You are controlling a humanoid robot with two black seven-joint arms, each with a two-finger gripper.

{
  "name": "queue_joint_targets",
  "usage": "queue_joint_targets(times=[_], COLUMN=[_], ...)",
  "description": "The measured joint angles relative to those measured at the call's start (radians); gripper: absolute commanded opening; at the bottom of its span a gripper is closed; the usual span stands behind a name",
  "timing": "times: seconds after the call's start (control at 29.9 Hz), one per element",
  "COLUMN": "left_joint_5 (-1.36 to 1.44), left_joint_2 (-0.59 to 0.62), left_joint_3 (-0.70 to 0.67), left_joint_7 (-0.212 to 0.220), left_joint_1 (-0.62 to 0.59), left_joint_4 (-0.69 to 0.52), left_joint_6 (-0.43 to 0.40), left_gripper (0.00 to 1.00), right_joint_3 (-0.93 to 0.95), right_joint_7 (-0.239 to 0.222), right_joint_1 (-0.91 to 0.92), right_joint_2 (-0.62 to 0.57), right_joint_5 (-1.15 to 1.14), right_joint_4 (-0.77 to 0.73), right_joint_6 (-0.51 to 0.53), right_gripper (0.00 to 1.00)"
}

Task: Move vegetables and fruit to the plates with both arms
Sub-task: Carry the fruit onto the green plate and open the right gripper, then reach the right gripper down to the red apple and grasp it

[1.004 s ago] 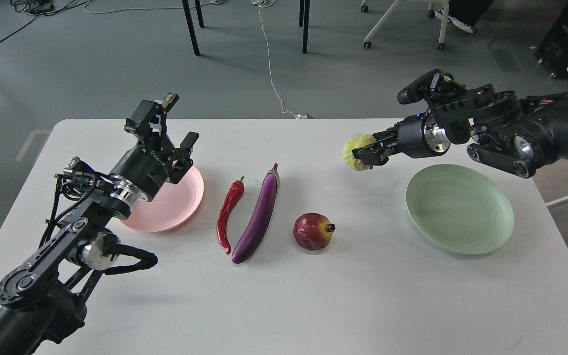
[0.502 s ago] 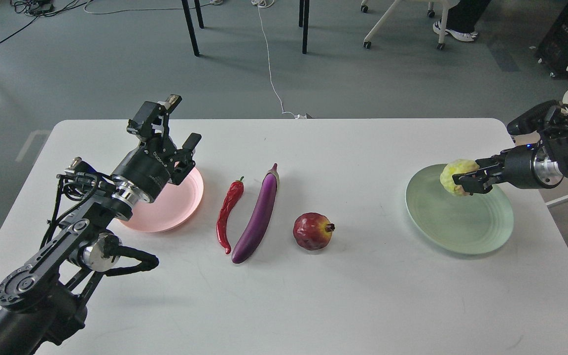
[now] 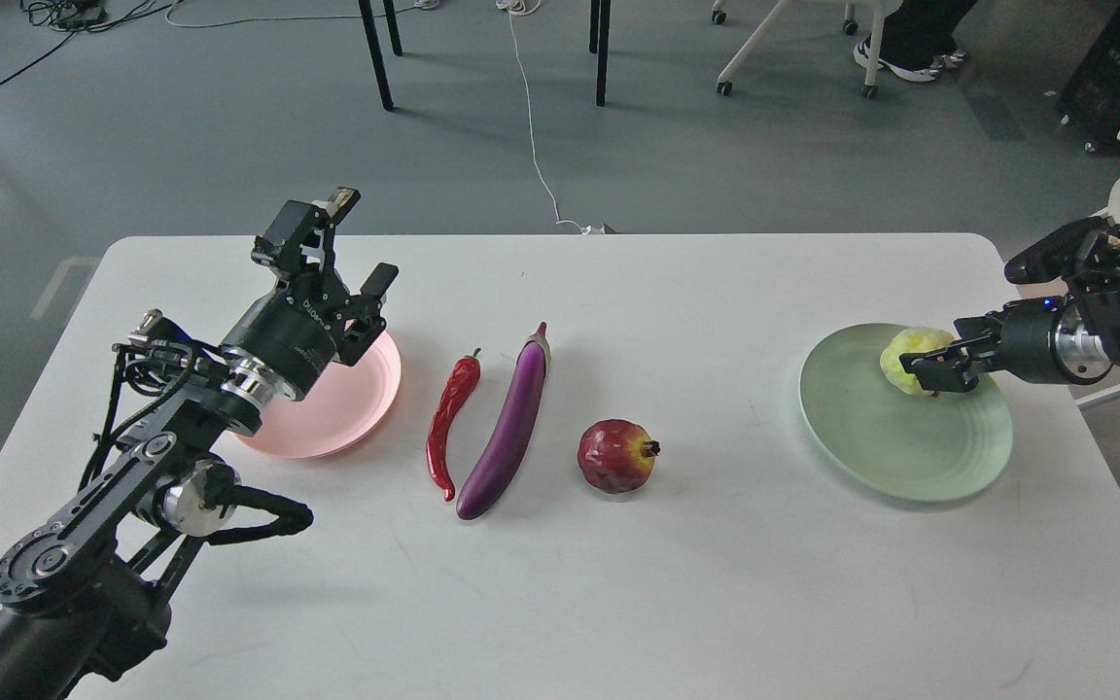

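My right gripper (image 3: 931,370) is open around the bumpy yellow-green fruit (image 3: 910,350), which is at the far right part of the pale green plate (image 3: 895,452); I cannot tell whether the fruit touches the plate. My left gripper (image 3: 362,239) is open and empty, raised above the far edge of the pale pink plate (image 3: 358,406). The red chili pepper (image 3: 447,420) and the purple eggplant (image 3: 511,428) lie side by side at the table's middle. The dark-red pomegranate (image 3: 615,455) sits to the right of the eggplant.
The white table (image 3: 618,583) ends just right of the green plate. Beyond its far edge is grey floor with black table legs (image 3: 377,53), a white cable (image 3: 533,136) and a wheeled chair (image 3: 793,49).
My right arm has swung right with the yellow-green fruit, from the table's middle to above the green plate, and then lowered it toward the plate. The left arm has barely moved.
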Motion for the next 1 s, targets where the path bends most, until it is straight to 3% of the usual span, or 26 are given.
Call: queue_joint_targets(times=[0.2,0.44,0.57,1.0], left_joint_5=[0.0,-0.001,-0.001,-0.001], left_joint_2=[0.004,0.012,0.013,0.013], left_joint_3=[0.0,0.0,-0.001,-0.003], left_joint_7=[0.001,0.004,0.004,0.003], left_joint_1=[0.0,-0.001,-0.001,-0.001], left_joint_4=[0.0,-0.002,-0.002,-0.002], left_joint_6=[-0.001,-0.002,-0.001,0.0], left_gripper=[0.99,0.99,0.99,0.99], right_joint_3=[0.004,0.017,0.01,-0.096], right_joint_7=[0.0,0.0,0.0,0.0], right_joint_1=[0.097,0.333,0.399,0.38], right_joint_2=[-0.008,0.003,0.075,0.393], right_joint_5=[0.012,0.127,0.16,0.24], right_joint_4=[0.083,0.429,0.542,0.474], right_joint_6=[0.002,0.047,0.084,0.07], right_gripper=[0.96,0.96,0.96,0.96])
